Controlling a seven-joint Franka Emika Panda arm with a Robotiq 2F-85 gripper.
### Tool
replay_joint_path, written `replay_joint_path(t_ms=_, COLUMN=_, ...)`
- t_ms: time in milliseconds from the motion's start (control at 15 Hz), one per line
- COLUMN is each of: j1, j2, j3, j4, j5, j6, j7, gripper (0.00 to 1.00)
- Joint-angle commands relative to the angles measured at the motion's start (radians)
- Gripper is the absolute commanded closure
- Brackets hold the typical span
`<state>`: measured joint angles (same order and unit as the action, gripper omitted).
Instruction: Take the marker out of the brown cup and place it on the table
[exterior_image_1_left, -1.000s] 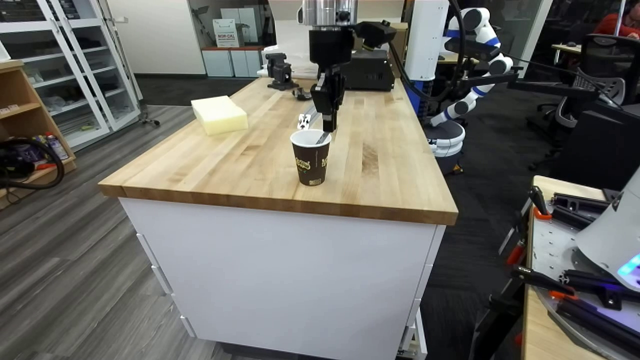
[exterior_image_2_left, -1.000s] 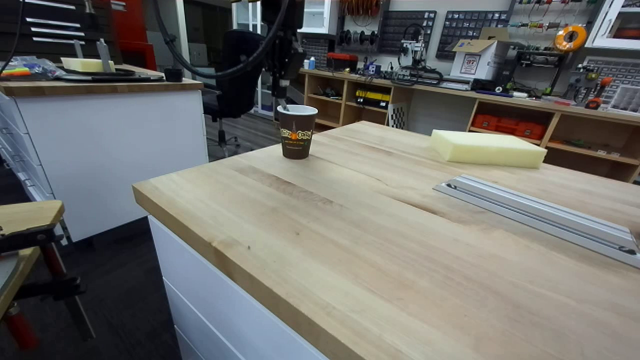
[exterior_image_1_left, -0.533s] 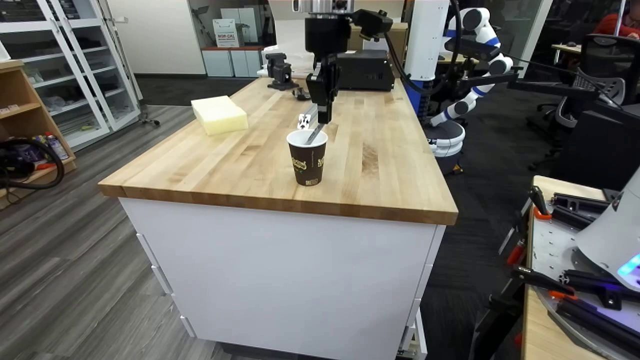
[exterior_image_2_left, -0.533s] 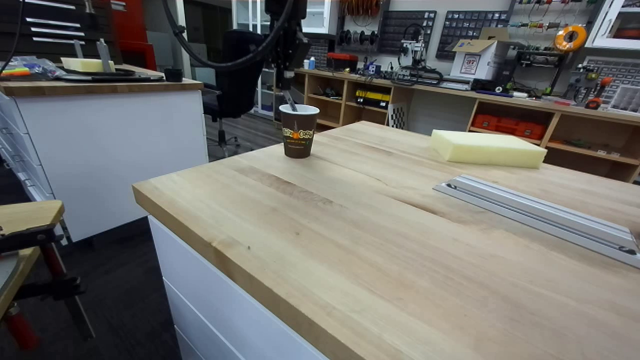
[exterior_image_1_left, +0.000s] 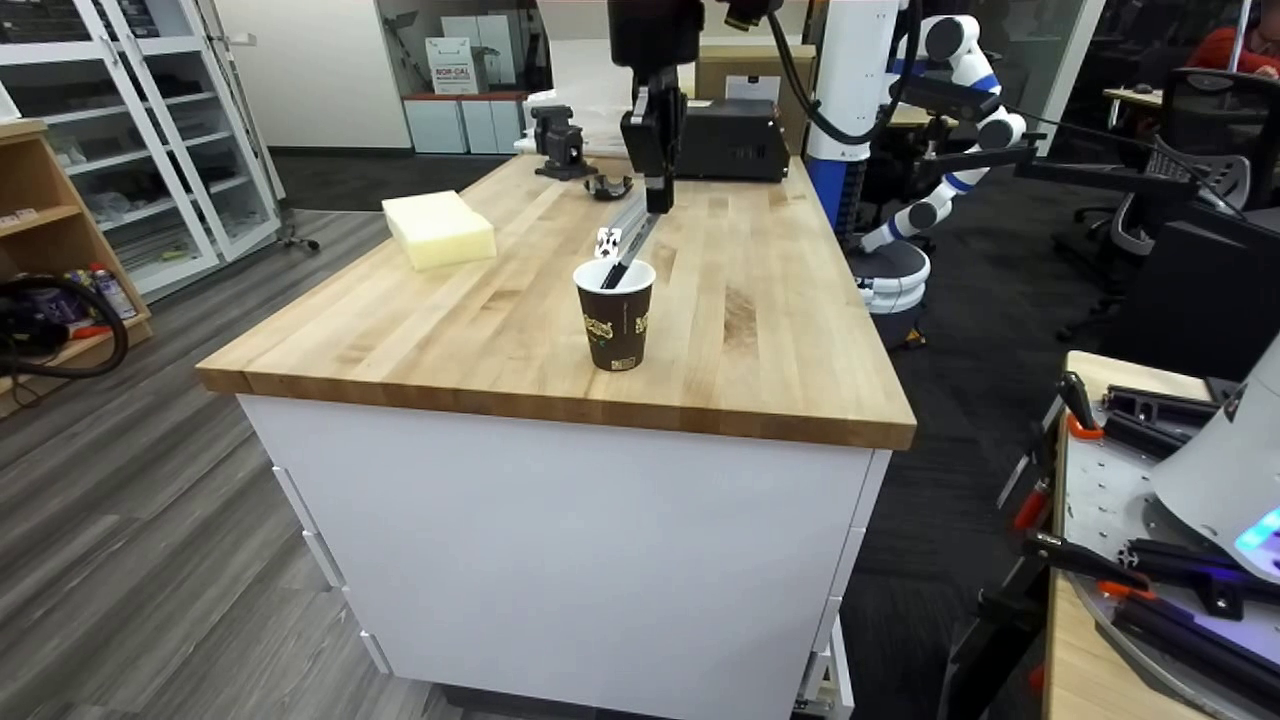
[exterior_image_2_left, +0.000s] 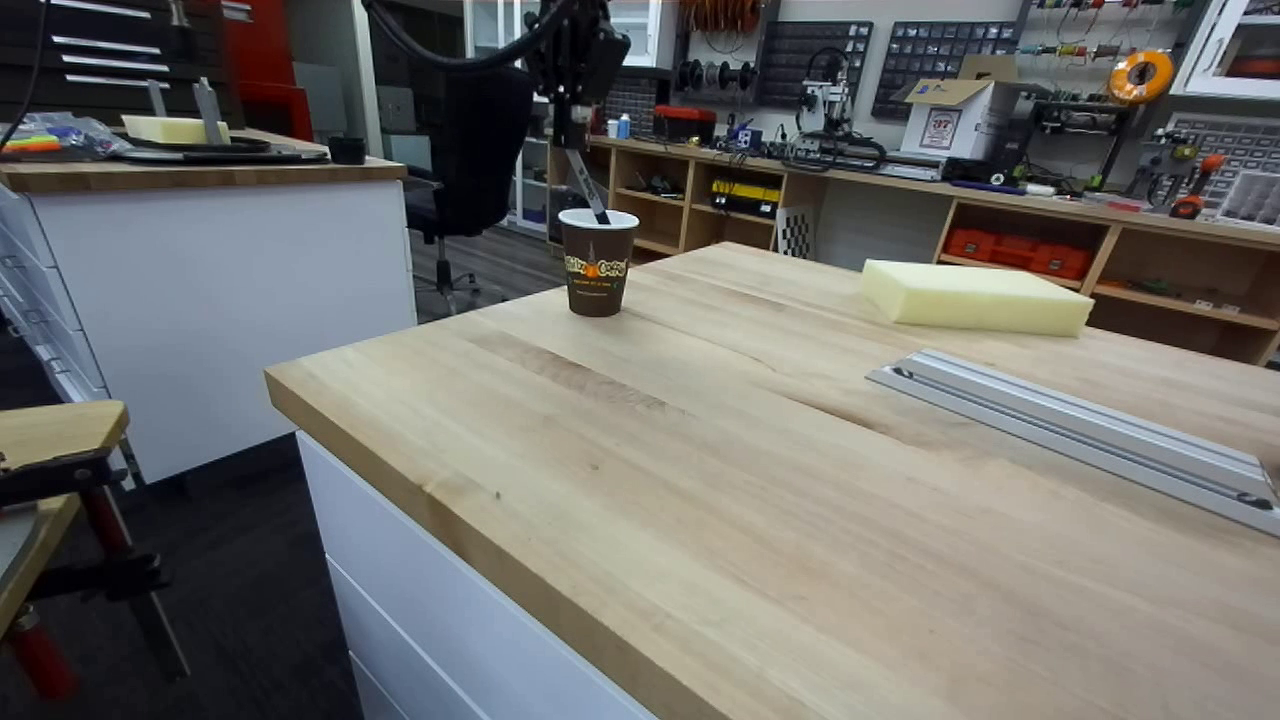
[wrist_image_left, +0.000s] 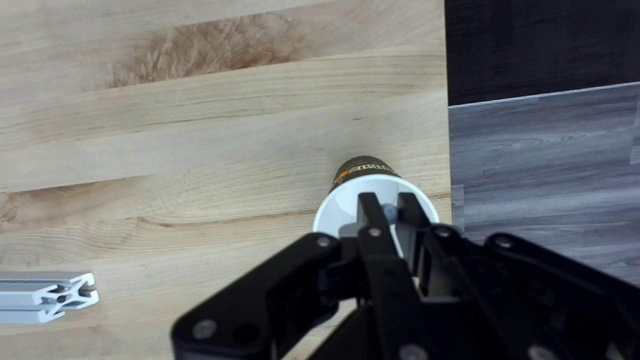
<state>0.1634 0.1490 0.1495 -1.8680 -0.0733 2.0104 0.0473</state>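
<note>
The brown cup (exterior_image_1_left: 614, 330) stands upright on the wooden table (exterior_image_1_left: 480, 340), near its end; it also shows in an exterior view (exterior_image_2_left: 597, 265) and in the wrist view (wrist_image_left: 364, 165). My gripper (exterior_image_1_left: 659, 198) is above the cup, shut on the upper end of the marker; it also shows in an exterior view (exterior_image_2_left: 572, 138) and in the wrist view (wrist_image_left: 388, 206). The marker (exterior_image_1_left: 638, 240) is grey with a dark lower end and hangs tilted; it also shows in an exterior view (exterior_image_2_left: 588, 187). Its lower tip is still within the cup's mouth. In the wrist view, the marker's round end (wrist_image_left: 390, 213) shows between the fingertips.
A pale yellow block (exterior_image_1_left: 440, 232) lies on the table; it also shows in an exterior view (exterior_image_2_left: 975, 297). A silver aluminium rail (exterior_image_2_left: 1080, 440) lies behind the cup; its end shows in the wrist view (wrist_image_left: 60, 298). A black box (exterior_image_1_left: 733, 140) and a black vise (exterior_image_1_left: 562, 142) stand farther back.
My gripper has risen with the marker, and much more of the marker shows above the rim. The cup shifted slightly between one second and half a second ago, then stayed put.
</note>
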Motion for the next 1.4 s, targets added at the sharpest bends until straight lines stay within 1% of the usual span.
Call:
replay_joint_path(t_ms=0, j1=0.008, j2=-0.050, j3=-0.002, j4=0.025, j5=-0.041, j6=-0.068, j7=0.012, gripper=0.94)
replay_joint_path(t_ms=267, j1=0.002, j2=-0.087, j3=-0.008, j4=0.037, j5=-0.079, j6=-0.074, j7=0.032, gripper=0.94)
replay_joint_path(t_ms=533, j1=-0.021, j2=-0.109, j3=-0.036, j4=0.014, j5=-0.134, j6=-0.048, j7=0.135, gripper=0.94)
replay_joint_path(t_ms=667, j1=-0.036, j2=-0.109, j3=-0.055, j4=0.004, j5=-0.137, j6=-0.048, j7=0.185, gripper=0.94)
replay_joint_path(t_ms=800, j1=-0.049, j2=-0.107, j3=-0.072, j4=-0.005, j5=-0.154, j6=-0.053, j7=0.243, gripper=0.94)
replay_joint_path(t_ms=1133, j1=-0.075, j2=-0.099, j3=-0.112, j4=-0.007, j5=-0.242, j6=-0.075, j7=0.462, gripper=0.94)
replay_joint_path(t_ms=1333, j1=-0.080, j2=-0.094, j3=-0.119, j4=0.002, j5=-0.257, j6=-0.113, j7=0.553, gripper=0.94)
